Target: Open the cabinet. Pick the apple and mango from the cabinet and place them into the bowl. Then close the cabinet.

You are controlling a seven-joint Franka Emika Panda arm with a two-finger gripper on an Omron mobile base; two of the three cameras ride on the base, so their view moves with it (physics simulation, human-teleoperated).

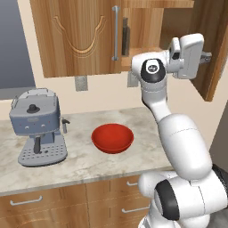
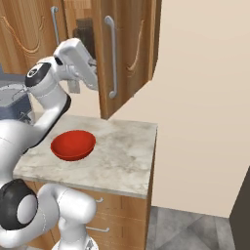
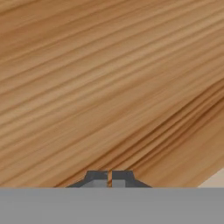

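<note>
You see grainy wooden cabinet [image 1: 75, 38], right door swung out, bar handles vertical, glossy round red bowl [image 1: 112, 138] below it, gripper [image 3: 109, 178] jaws clenched empty against wood.

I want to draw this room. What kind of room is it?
It looks like a kitchen. There is a grey coffee machine and a red bowl on a stone counter, with a wooden cabinet on the wall above.
</note>
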